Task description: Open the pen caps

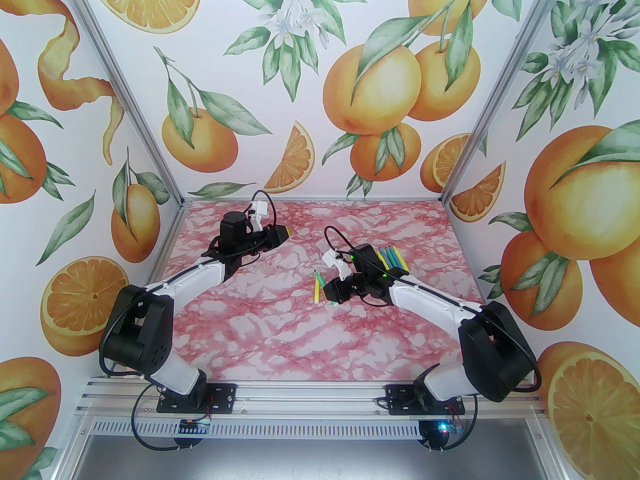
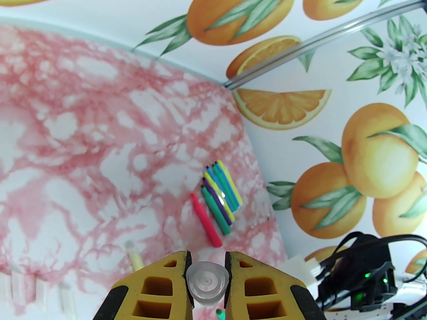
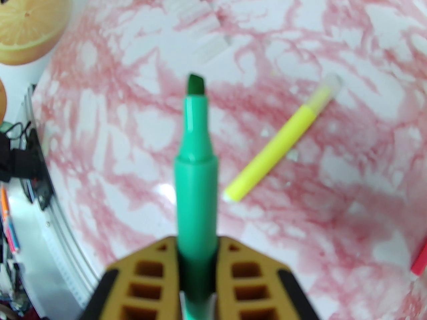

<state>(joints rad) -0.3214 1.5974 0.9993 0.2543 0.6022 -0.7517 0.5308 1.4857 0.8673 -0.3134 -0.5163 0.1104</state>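
My left gripper (image 2: 207, 262) is shut on a pale translucent pen cap (image 2: 207, 283), held above the table at the back left (image 1: 285, 233). My right gripper (image 3: 196, 245) is shut on a green pen (image 3: 195, 185) whose dark chisel tip (image 3: 195, 84) is bare. Just beyond it lies a yellow pen (image 3: 277, 145) with its cap (image 3: 332, 82) on, near the right gripper (image 1: 326, 293) at mid-table. Several uncapped pens (image 2: 220, 197) lie side by side at the back right, a pink one (image 2: 205, 220) beside them.
Several loose pale caps (image 2: 36, 295) lie blurred on the pink marble table (image 1: 300, 338), also seen far off in the right wrist view as caps (image 3: 196, 15). The pen row (image 1: 392, 258) sits behind the right wrist. Printed walls close in three sides.
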